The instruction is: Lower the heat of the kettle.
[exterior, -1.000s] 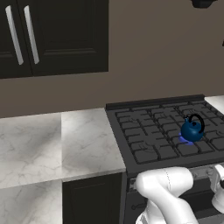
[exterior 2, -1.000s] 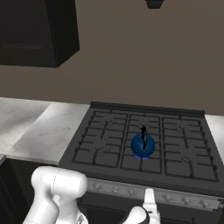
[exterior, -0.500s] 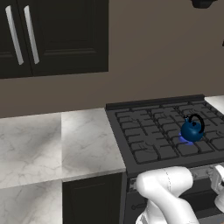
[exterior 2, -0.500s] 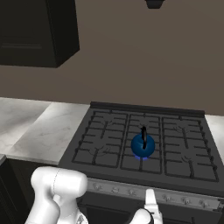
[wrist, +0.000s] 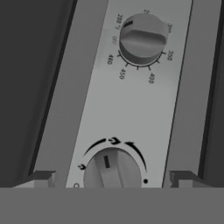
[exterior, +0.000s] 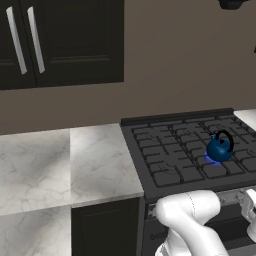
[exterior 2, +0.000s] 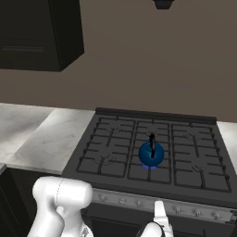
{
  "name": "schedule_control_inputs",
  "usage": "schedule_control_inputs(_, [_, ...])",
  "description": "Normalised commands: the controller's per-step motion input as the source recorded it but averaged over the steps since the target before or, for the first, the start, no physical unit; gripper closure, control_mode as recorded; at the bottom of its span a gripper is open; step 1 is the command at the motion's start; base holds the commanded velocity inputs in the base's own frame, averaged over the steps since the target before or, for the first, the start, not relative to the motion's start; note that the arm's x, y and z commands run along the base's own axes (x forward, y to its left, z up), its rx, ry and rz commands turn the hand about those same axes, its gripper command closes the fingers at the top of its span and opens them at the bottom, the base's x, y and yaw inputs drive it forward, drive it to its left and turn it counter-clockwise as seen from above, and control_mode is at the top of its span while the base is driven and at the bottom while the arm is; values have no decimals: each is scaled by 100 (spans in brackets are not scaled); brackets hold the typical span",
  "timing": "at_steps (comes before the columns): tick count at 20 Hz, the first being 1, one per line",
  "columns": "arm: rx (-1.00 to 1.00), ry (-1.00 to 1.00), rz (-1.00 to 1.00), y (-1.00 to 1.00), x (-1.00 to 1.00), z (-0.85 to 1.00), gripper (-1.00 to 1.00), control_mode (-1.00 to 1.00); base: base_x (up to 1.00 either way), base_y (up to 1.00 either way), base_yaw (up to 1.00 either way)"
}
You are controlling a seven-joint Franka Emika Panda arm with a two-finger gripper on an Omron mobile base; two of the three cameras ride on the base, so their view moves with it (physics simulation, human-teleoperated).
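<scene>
I can read most of the small numbers around the upper dial. The lower knob is cut off at its bottom. My gripper shows just fingertips.

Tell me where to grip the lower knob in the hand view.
Pinch the raised bar across the lower knob, coming straight at the panel. The end effector already straddles it, fingers open either side, so closing should catch the bar's flat flanks.

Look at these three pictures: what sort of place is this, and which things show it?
A kitchen, rendered. A black gas stove with grates carries a blue kettle, a marble counter runs beside it, dark wall cabinets hang above, and control knobs sit on the stove front.
</scene>
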Motion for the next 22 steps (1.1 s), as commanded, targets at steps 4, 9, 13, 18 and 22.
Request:
schedule_control_inputs(4, [0,0,0,11,12,-19,100,-100,0,0,0])
schedule_control_inputs(9, [0,0,0,11,12,-6,100,-100,0,0,0])
schedule_control_inputs(13, [0,0,0,19,12,0,100,-100,0,0,0])
schedule_control_inputs(18, [0,4,0,15,3,0,100,-100,0,0,0])
schedule_control_inputs(22, [6,7,0,0,0,0,100,-100,0,0,0])
